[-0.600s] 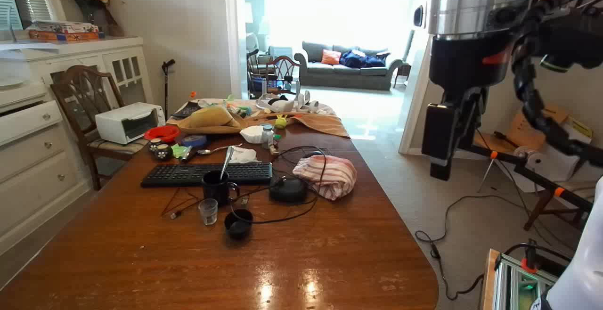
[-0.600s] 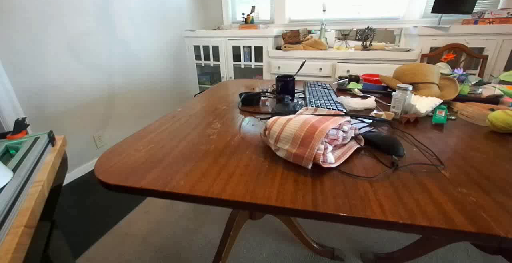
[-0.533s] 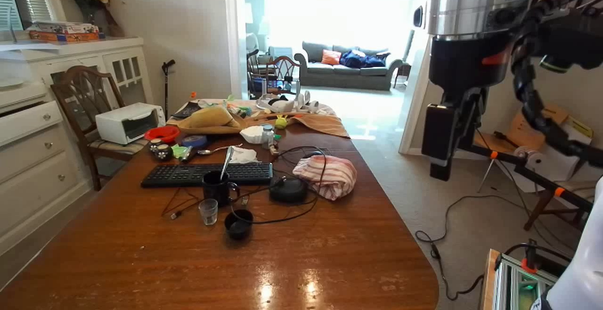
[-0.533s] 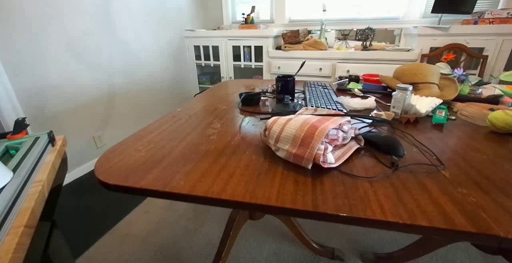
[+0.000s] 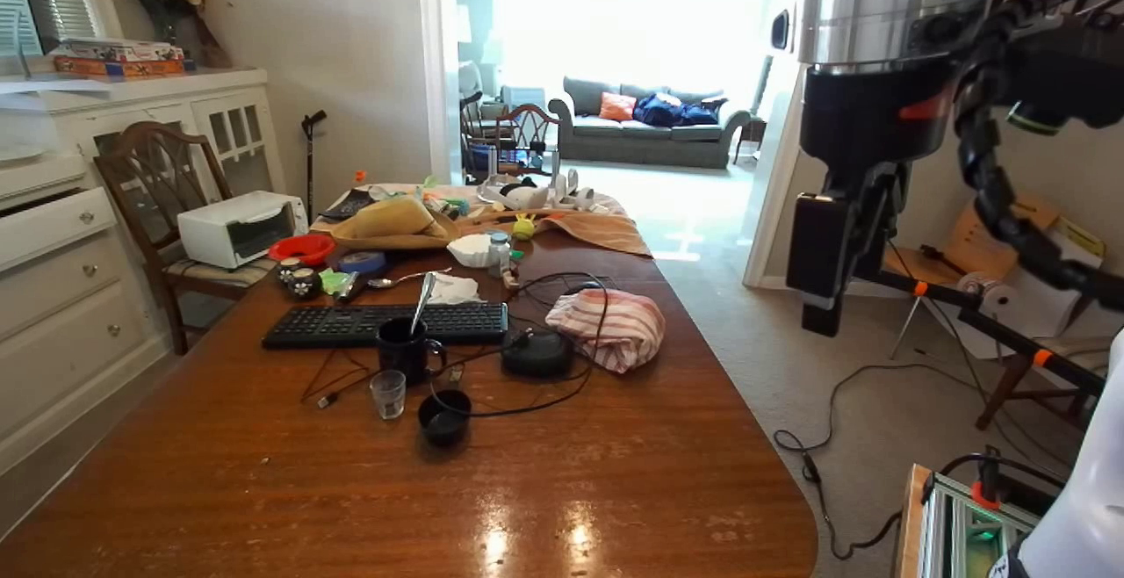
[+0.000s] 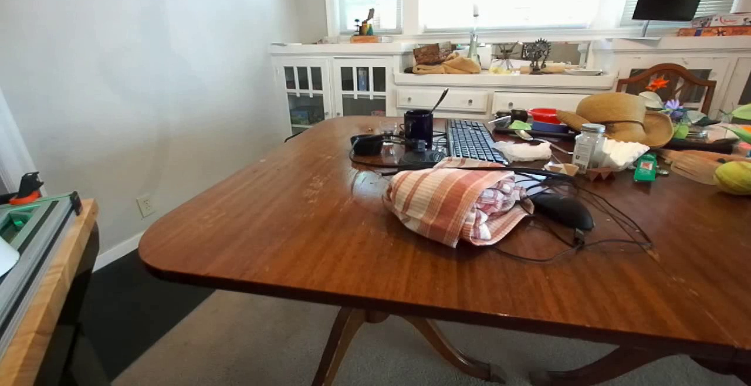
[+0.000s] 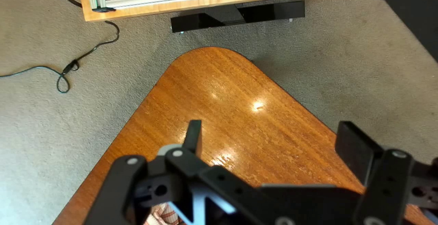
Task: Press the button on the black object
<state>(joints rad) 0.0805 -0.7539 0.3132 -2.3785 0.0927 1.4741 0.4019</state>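
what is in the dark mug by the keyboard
A metal utensil handle leans out of the dark mug, which hides the utensil's lower end and any other contents.

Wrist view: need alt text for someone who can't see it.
Open claw, holding nothing, in front of a wooden table with its rounded corner toward the top. Striped cloth peeks in at the bottom; a black cord lies on gray carpet at left.

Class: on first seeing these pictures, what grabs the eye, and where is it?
The bulky robot arm dominates the right of an exterior view, its jaws apart in the wrist view. Next comes the bundled striped cloth on the wooden table, near the centre of an exterior view. The straw hat shows farther back, rightward.
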